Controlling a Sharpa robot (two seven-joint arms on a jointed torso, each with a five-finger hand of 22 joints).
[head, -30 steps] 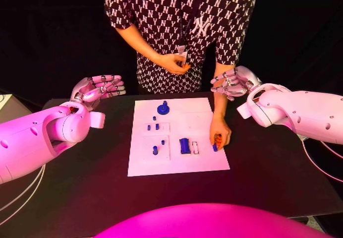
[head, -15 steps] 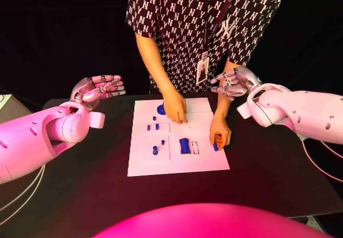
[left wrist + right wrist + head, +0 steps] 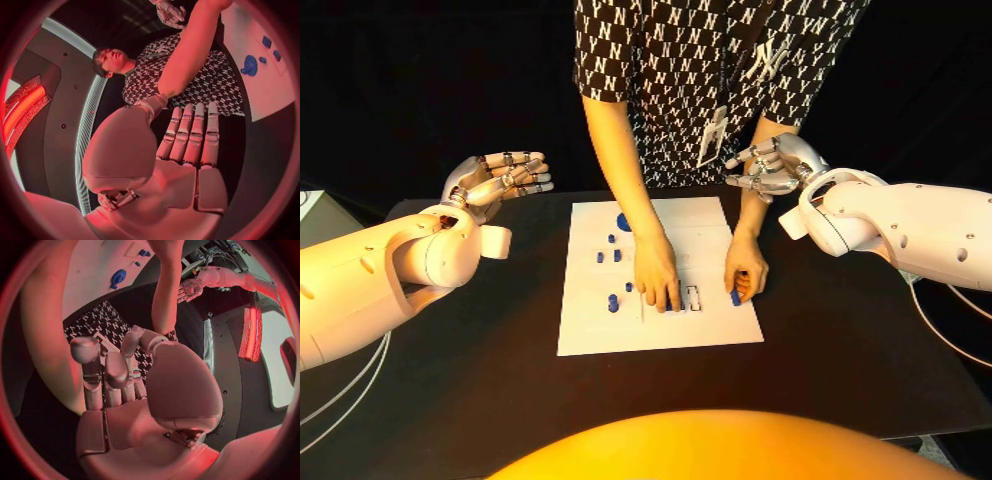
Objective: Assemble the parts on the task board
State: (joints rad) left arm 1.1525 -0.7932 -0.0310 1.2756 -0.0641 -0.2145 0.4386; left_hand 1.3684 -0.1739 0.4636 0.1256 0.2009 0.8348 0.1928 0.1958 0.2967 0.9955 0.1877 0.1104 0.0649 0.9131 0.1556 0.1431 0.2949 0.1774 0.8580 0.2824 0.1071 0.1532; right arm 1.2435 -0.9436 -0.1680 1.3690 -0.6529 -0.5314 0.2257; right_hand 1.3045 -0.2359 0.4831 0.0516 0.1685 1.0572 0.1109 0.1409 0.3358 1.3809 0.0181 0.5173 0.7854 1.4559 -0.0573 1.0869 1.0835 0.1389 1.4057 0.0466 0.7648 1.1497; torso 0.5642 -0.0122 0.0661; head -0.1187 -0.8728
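Task board (image 3: 596, 330): white plate lying flat mid-table on the black table (image 3: 473, 380), long side running away from the robot. Small blue parts on it: round blue knob-like part (image 3: 623, 222) at the far end, partly hidden behind a person's forearm; small blue pegs (image 3: 609, 255) nearer the middle; one more blue peg (image 3: 613, 303) toward the near left.

Left hand (image 3: 499, 177) raised off the table, well left of the board, fingers straight and slightly spread, holding nothing, touching nothing. Right hand (image 3: 769, 167) raised beyond the board's far right corner, fingers partly curled but apart, nothing in it.

Person's hand (image 3: 656, 283) resting palm down on the board's near middle, fingertips at the blue parts there. Person's other hand (image 3: 746, 272) at the board's right edge, fingers touching a small blue part (image 3: 733, 297).

Dark backdrop behind the table.
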